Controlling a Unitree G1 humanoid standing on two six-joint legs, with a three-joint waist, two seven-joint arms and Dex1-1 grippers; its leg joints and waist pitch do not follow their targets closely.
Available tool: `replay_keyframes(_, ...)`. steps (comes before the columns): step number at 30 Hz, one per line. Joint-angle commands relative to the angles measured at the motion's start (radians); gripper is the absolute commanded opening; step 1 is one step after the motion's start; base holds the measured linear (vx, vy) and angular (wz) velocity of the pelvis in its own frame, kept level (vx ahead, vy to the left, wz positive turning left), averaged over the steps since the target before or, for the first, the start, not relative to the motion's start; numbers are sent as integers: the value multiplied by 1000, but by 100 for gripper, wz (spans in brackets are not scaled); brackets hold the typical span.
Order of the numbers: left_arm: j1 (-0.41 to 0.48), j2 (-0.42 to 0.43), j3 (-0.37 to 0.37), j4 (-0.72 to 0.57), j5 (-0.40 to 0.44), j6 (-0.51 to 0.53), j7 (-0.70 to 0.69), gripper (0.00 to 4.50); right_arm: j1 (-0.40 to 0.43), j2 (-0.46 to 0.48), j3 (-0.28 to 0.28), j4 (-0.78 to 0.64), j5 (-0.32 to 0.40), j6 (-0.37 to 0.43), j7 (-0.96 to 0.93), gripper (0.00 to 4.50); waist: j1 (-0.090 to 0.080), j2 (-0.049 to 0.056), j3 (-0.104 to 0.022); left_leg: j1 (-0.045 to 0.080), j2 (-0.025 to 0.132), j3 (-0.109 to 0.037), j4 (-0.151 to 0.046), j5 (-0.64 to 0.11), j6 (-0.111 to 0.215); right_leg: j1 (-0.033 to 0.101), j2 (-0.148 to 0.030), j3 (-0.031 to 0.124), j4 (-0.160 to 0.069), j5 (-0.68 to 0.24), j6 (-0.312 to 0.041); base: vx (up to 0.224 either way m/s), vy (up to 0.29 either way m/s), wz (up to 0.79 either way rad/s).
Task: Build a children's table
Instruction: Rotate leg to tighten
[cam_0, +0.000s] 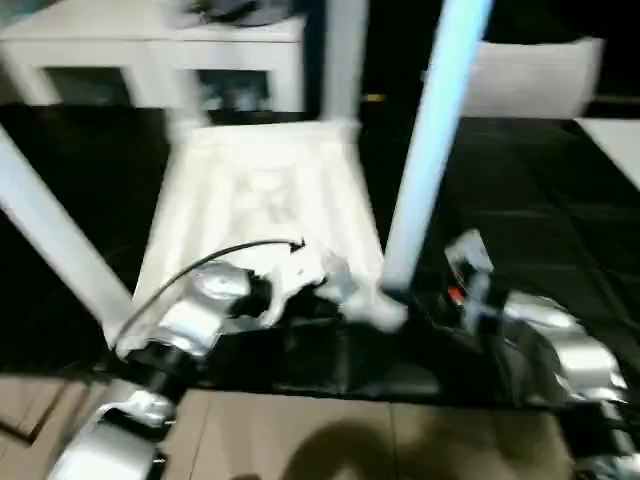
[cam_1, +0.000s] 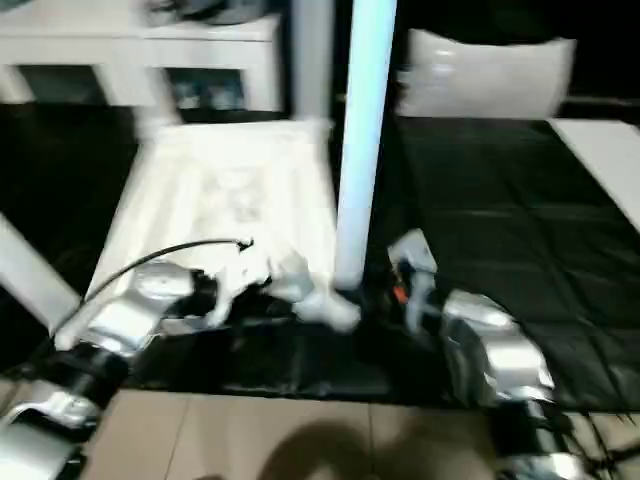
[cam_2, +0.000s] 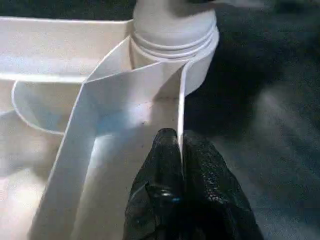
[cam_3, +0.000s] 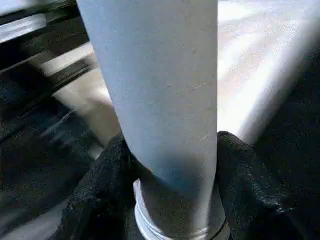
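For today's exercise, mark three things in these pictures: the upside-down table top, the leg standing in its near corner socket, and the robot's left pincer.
Table top (cam_0: 260, 200): left eye view, ribbed underside.
Leg (cam_0: 430, 150): left eye view, mid-shaft.
Left pincer (cam_2: 181, 150): left wrist view, between the fingertips, which pinch the table top's thin wall.

Silver forearms (cam_0: 205, 305) — black cable (cam_0: 215, 258), textured black gripper (cam_2: 181, 192) fingers.

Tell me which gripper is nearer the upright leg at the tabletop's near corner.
Right. The right gripper clasps the upright leg just above its socket; the left gripper pinches a tabletop rib beside that socket.
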Motion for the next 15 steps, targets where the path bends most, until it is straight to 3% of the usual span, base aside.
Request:
replay_keyframes(1,-28,-97,-16,-22,-34,31,61,0,-34,90,49,26,-18,44,-121,198,9,-22,-57,-12,17,-7,-70,-170,35,55,-61,36,-96,-429,-111,0,0,0)
replay_keyframes(3,-36,-124,-9,-11,-27,45,106,0,-40,119,38,35,-26,51,-178,198,0,-19,-58,-14,18,-6,-69,-151,40,53,-58,36,-92,-378,-130,0,0,0)
replay_keyframes(6,-60,-217,19,30,6,44,289,0,-60,200,11,84,-66,17,-331,198,-1,-17,-59,-12,18,-4,-68,-144,48,52,-56,37,-91,-345,-142,0,0,0)
replay_keyframes(7,-61,-230,14,33,15,33,303,0,-62,214,-2,96,-62,-8,-344,198,0,-19,-58,-12,17,-5,-68,-140,48,54,-56,36,-90,-334,-143,0,0,0)
replay_keyframes(8,-58,-236,9,26,21,34,306,0,-63,222,-11,99,-64,-22,-360,253,2,-18,-59,-11,18,-5,-69,-143,56,54,-59,36,-91,-332,-146,0,0,0)
replay_keyframes(9,-55,-238,7,20,23,39,307,0,-62,224,-17,98,-64,-28,-368,266,2,-17,-59,-12,19,-5,-70,-144,60,54,-58,37,-92,-330,-146,0,0,0)
replay_keyframes(13,-44,-214,-15,-5,38,42,275,0,-48,209,-31,68,-53,-44,-347,300,3,-10,-60,-12,22,-6,-71,-143,72,57,-59,38,-87,-280,-159,0,0,0)
replay_keyframes(15,-42,-203,-21,-7,43,38,266,0,-43,199,-34,57,-44,-47,-326,313,3,-13,-60,-13,21,-5,-70,-143,74,58,-59,39,-87,-267,-165,0,0,0)
